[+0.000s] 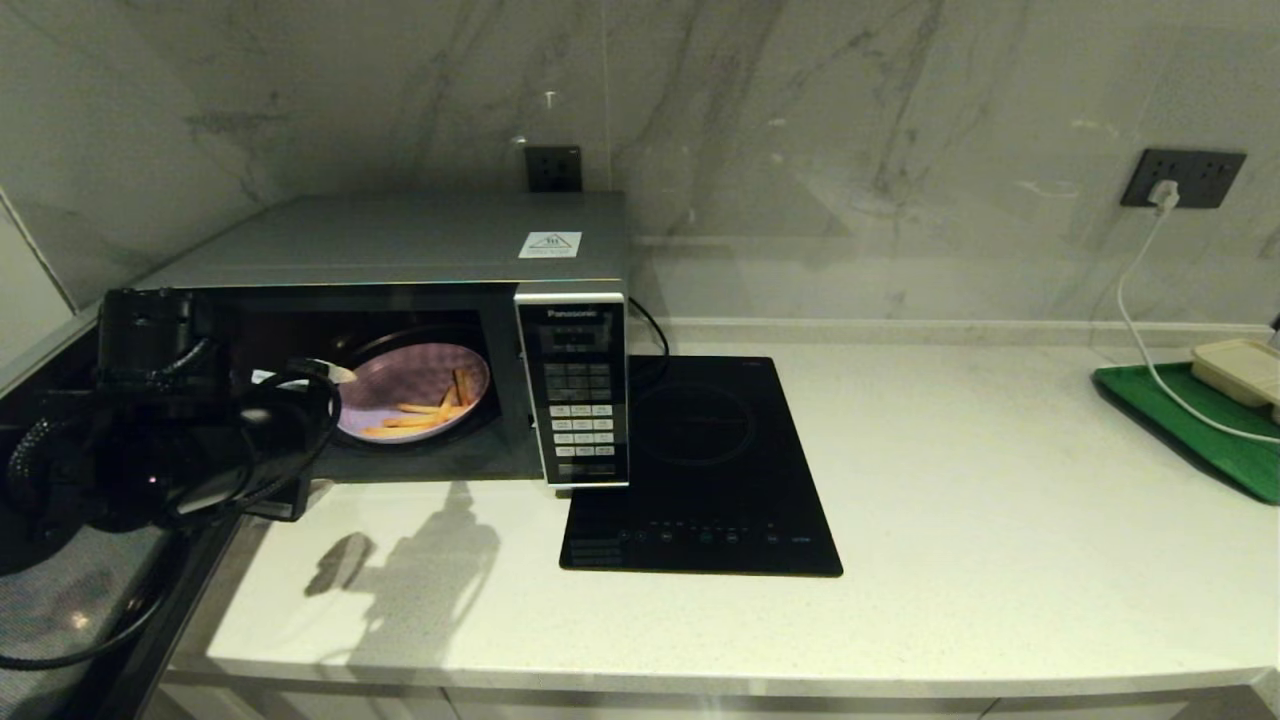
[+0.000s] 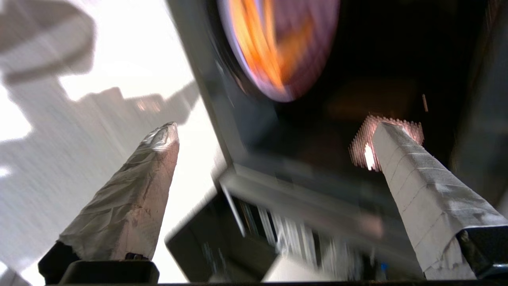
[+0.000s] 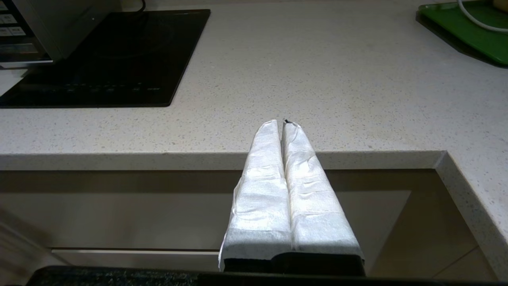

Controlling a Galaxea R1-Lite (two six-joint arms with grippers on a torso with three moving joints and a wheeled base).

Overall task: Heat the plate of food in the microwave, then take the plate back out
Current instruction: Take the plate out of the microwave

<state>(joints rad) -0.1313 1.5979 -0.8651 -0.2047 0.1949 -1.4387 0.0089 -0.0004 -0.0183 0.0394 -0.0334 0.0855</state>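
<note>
Inside the microwave (image 1: 420, 330), the plate of food (image 1: 415, 390) is seen; left gripper (image 2: 274, 131) jaws apart just outside, right gripper (image 3: 284, 124) jaws pressed together.

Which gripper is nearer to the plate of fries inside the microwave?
Left. The left gripper, fingers open, is at the microwave's open front, just short of the plate of fries. The right gripper, shut, hangs off the counter's front edge, far from it.

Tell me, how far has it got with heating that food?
The plate of food sits inside the microwave, whose door is open. The open left gripper is at the opening; the right gripper is parked below the counter edge. Whether heating has happened isn't visible.
</note>
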